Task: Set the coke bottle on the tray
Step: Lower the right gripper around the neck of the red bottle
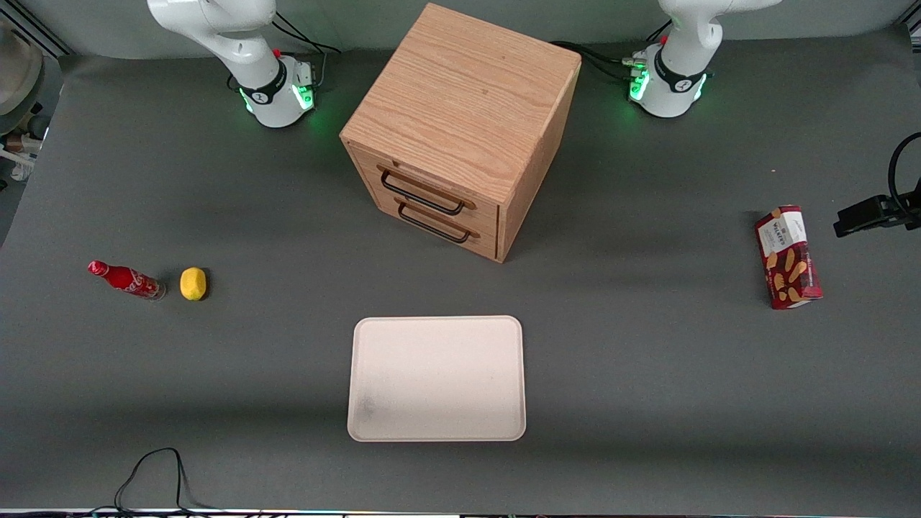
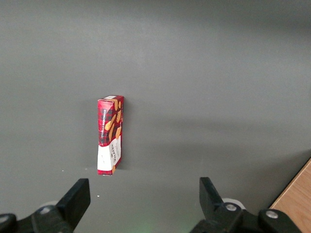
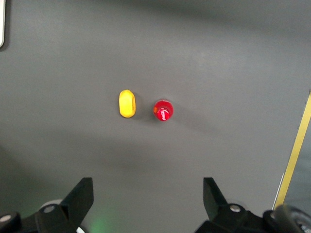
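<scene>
I am holding the hand (image 3: 146,204) high above the working arm's end of the bench (image 1: 647,374), its two fingers (image 3: 80,196) spread wide and carrying nothing. I am keeping them apart because the coke bottle (image 1: 126,279) is standing upright, and from the wrist camera I am looking almost straight down on its red cap (image 3: 164,110); a wide gap should let the fingers drop on either side of that slim body.

A lemon (image 1: 193,283) is sitting just beside the bottle, apart from it but close, so I am judging that one finger will have to come down into the space between them without nudging either. The bottle looks narrow and tall, likely to tip if clipped.

The tray (image 1: 436,324) is lying flat, well apart from the bottle, nearer the front camera than the wooden two-drawer cabinet (image 1: 460,129). It is bare, with a faint grey smudge near one corner, so any spot on it should serve. A red biscuit box (image 1: 788,257) is lying toward the parked arm's end, out of my way.
</scene>
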